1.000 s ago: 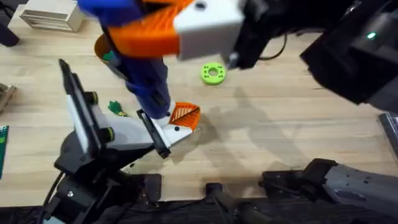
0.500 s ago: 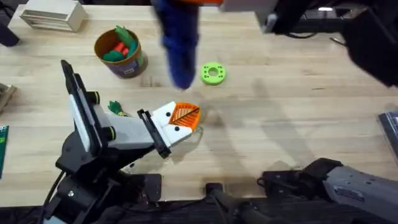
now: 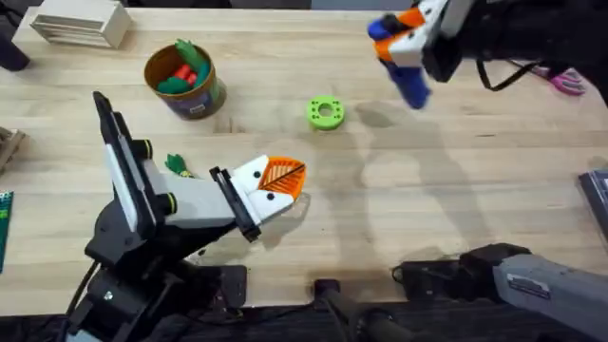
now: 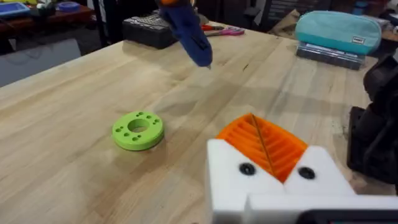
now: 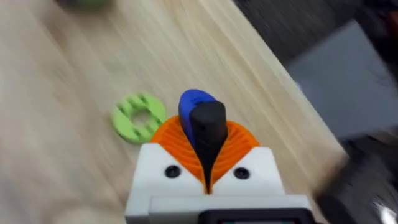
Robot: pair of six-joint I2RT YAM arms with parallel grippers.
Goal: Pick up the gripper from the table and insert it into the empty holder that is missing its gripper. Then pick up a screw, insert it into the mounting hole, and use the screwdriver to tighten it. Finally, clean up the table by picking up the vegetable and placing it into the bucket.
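Note:
My left gripper rests low over the table's middle, shut, with nothing between its fingers. Its white holder carries the orange ribbed gripper, and two dark round mounting holes show in the white face. Up at the far right, my right gripper is shut on the blue-handled screwdriver, whose handle hangs down above the wood. The right wrist view shows the blue handle pinched between the orange pads. The small green leafy vegetable lies beside the left arm. The bucket stands at the far left.
A lime green ring with holes lies between the two grippers. The bucket holds red and green toy pieces. A slatted wooden box sits at the far left corner, and a teal pouch lies at the table's right side.
My right arm has carried the screwdriver from close over the left gripper away to the far right of the table. The left arm has stayed put.

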